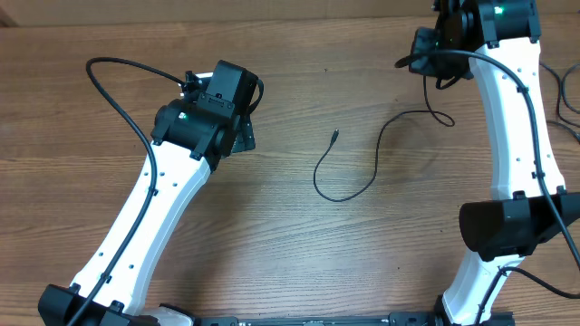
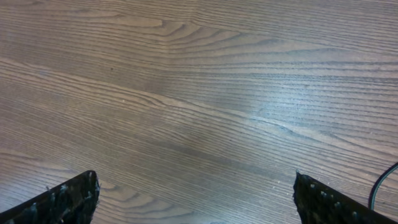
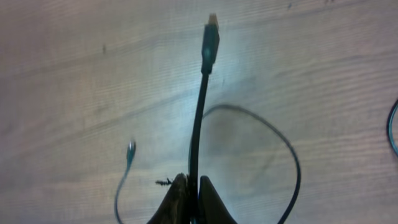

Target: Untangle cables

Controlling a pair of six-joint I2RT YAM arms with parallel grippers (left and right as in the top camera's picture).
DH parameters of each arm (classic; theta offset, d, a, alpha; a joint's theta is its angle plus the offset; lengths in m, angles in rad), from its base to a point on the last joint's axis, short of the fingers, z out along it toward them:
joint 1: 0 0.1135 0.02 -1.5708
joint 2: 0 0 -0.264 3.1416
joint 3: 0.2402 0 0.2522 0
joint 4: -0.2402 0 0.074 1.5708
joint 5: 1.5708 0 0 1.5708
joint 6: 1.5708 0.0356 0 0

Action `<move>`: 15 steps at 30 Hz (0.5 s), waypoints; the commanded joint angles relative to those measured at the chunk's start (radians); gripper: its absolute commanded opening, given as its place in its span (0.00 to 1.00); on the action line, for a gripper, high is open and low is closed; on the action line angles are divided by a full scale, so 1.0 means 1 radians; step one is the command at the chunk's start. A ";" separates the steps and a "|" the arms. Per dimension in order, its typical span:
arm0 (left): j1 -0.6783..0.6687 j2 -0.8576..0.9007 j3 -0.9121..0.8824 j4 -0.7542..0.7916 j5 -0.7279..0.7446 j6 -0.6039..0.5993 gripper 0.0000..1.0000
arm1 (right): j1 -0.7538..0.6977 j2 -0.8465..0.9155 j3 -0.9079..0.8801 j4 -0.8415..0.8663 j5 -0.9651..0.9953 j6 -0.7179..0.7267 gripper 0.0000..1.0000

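While right claw (image 3: pixel 191 186) clamps thin black cable (image 3: pixel 201 106), plug (image 3: pixel 211 38) jutting past tips, rest snakes slack across counter (image 1: pixel 272 235); left claw (image 2: pixel 194 183) spread wide, holding nothing.

Thin black cable (image 3: pixel 199 118), loosely curved

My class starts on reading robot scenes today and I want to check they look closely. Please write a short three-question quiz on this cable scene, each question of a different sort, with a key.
1. True or false: the jaws of the right gripper are shut on a thin black cable.
2. Multiple choice: the left gripper holds A) a connector, B) a loop of cord, C) nothing.
3. Fill in: in the overhead view, the small free plug lies on the wooden ____.
Key: 1 true; 2 C; 3 table.
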 commanded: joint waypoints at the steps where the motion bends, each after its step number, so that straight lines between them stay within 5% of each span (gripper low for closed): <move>1: 0.005 -0.024 -0.003 0.003 -0.019 0.019 0.99 | 0.020 -0.014 -0.055 -0.030 -0.051 -0.080 0.04; 15: 0.005 -0.024 -0.003 0.003 -0.019 0.019 1.00 | 0.244 -0.014 -0.633 0.133 -0.191 -0.126 0.04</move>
